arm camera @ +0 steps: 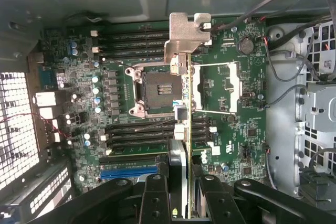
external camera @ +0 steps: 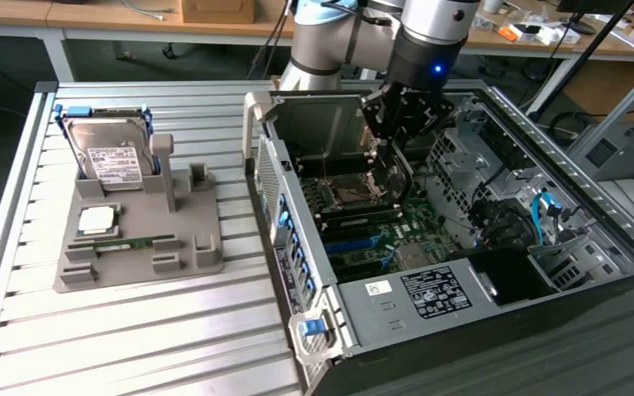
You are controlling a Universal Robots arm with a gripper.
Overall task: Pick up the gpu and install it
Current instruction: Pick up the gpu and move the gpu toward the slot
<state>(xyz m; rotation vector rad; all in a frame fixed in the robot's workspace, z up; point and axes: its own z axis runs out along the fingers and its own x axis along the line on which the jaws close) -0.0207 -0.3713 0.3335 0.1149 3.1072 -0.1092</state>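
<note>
Fingers [arm camera: 156,198] clamp the gpu [arm camera: 185,124] from both sides, holding it edge-on with its silver bracket [arm camera: 184,38] at the far end. The card sits inside the open case [external camera: 273,177], over the motherboard [arm camera: 236,114], just beside the empty CPU socket [arm camera: 157,90].

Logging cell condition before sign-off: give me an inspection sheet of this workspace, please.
Surface: ribbed aluminium table, bearing an open black computer case.
Job's things: dark green gpu card with silver bracket, held edge-on over the green motherboard.
Clutter: grey holder tray with silver hard drive, square processor chip, small green memory stick.
Gripper: black gripper shut on the gpu.
Cables: blue cables inside the case.
Surroundings: wooden workbenches behind.
</note>
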